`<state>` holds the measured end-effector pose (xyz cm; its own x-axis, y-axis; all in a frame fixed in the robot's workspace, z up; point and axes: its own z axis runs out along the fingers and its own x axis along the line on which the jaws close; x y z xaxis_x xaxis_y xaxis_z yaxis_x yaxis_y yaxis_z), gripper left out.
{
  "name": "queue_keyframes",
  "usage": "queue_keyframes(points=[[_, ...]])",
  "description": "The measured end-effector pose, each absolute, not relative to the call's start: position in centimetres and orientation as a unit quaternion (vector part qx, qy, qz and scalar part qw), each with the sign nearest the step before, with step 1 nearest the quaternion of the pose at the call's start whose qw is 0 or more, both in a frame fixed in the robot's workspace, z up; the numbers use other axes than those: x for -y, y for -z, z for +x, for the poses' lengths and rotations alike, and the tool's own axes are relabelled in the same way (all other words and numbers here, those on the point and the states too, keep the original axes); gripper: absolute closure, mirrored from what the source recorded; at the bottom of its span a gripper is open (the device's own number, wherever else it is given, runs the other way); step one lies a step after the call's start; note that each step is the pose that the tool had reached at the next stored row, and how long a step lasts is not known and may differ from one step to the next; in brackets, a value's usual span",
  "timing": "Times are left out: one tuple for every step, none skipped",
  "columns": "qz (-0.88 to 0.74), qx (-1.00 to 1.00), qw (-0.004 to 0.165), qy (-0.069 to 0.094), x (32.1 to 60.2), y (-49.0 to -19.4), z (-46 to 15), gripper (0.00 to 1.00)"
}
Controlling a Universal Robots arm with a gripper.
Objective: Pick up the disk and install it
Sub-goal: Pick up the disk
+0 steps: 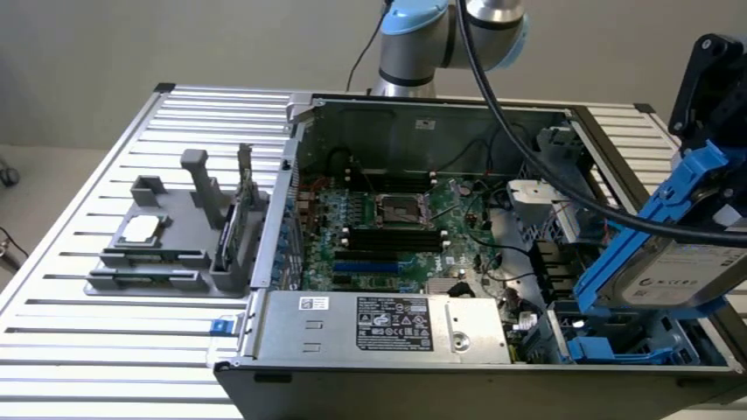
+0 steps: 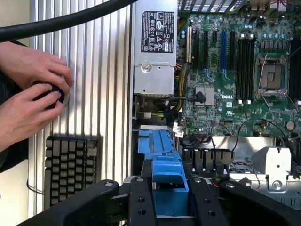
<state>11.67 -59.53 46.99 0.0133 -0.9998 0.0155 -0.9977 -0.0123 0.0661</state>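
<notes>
The flat, shiny grey disk (image 1: 683, 271) — framed in bright blue plastic — is held tight by the black gripper (image 2: 170, 200).

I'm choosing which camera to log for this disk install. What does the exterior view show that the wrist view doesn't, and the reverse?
Exterior view: the disk with its silver labelled face, tilted over the open case's right end, and the grey fixture at that view's left. Wrist view: a person's hands beside a keyboard, and the hand shut on the disk's blue carrier. Both: the disk, the motherboard, the power supply.
</notes>
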Motion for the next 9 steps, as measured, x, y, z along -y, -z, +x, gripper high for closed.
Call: queue_keyframes(points=[[0.711, 0.702, 0.029, 0.018, 59.5, -46.8, 11.7, 0.68], [0.711, 0.702, 0.029, 0.018, 59.5, -46.6, 11.7, 0.68], [0.711, 0.703, 0.029, 0.018, 59.5, -46.4, 11.8, 0.68], [0.711, 0.703, 0.029, 0.018, 59.5, -46.3, 11.8, 0.68], [0.711, 0.703, 0.029, 0.018, 59.5, -46.1, 11.9, 0.68], [0.71, 0.703, 0.029, 0.018, 59.5, -45.9, 11.9, 0.68], [0.71, 0.703, 0.028, 0.018, 59.5, -45.7, 12.0, 0.68], [0.71, 0.703, 0.028, 0.018, 59.5, -45.6, 12.0, 0.68], [0.71, 0.703, 0.028, 0.018, 59.5, -45.4, 12.0, 0.68]])
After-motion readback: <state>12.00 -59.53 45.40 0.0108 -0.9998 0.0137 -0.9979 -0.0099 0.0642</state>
